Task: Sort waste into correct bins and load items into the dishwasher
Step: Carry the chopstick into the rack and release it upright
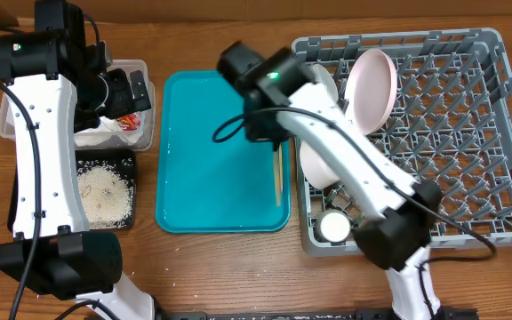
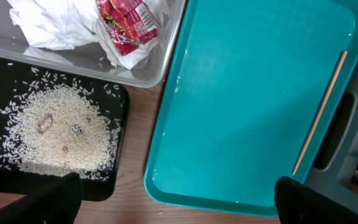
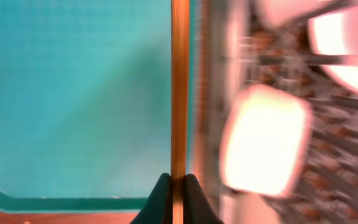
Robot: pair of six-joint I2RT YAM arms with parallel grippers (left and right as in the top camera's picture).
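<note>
My right gripper is shut on a thin wooden chopstick over the right edge of the teal tray. The chopstick also shows in the overhead view. My left gripper is open and empty, above the clear tub. The tub holds crumpled napkins and a red-and-white wrapper. The black tray holds rice grains. The grey dish rack holds an upright pink plate, a bowl and a small cup. A second chopstick lies on the right side of the teal tray.
The teal tray lies between the bins and the rack, bare except for a chopstick and a few grains. Bare wooden table shows between the black tray and the teal tray. The right arm crosses the rack's left side and hides part of it.
</note>
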